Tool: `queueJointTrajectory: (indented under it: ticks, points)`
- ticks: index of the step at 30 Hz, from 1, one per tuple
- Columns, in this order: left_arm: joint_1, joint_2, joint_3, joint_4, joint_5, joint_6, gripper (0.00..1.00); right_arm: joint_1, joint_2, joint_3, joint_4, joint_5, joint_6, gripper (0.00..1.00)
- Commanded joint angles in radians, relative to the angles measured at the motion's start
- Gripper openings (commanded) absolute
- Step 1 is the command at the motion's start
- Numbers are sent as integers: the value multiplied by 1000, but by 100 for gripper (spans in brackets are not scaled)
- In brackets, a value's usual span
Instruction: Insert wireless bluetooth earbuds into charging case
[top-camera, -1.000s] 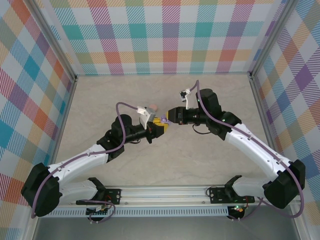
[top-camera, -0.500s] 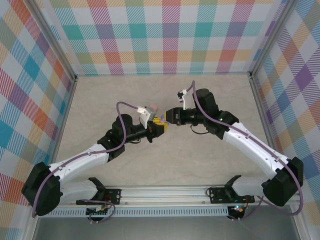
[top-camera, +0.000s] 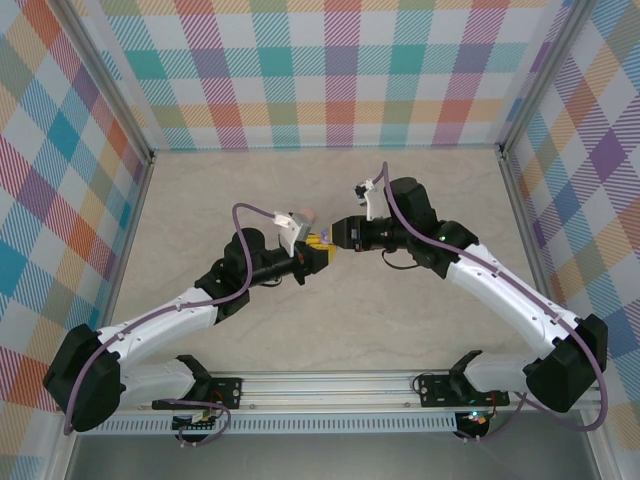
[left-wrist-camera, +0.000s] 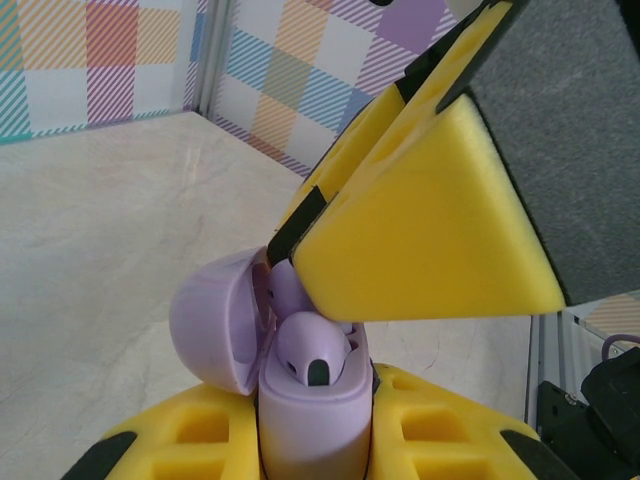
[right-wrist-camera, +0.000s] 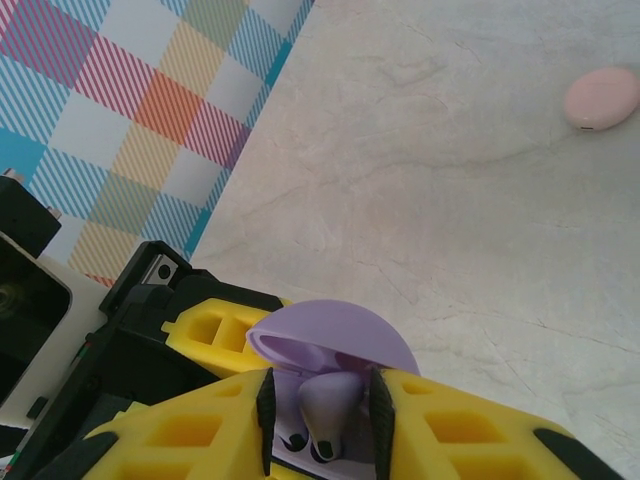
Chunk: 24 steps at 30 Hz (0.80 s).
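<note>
seating the lilac earbud (left-wrist-camera: 312, 352) in its well is the step in hand. the left gripper (top-camera: 316, 250) pinches the charging case (left-wrist-camera: 305, 415) by its base, lid hinged open. the right gripper (right-wrist-camera: 322, 400) flanks the bud, which sits partway into the case mouth; whether its pads press it cannot be told. it should push straight down into the case, spreading only once the bud lies flush, clear of the lid.
</note>
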Motion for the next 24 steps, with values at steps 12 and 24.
queueJointTrajectory:
  ticks: [12,24]
  points:
    - [-18,-23,36,8,9,27,9,9,-24,56,-48,51,-38,47]
    - [-18,-40,39,-4,12,35,9,10,-21,87,-122,68,-80,48]
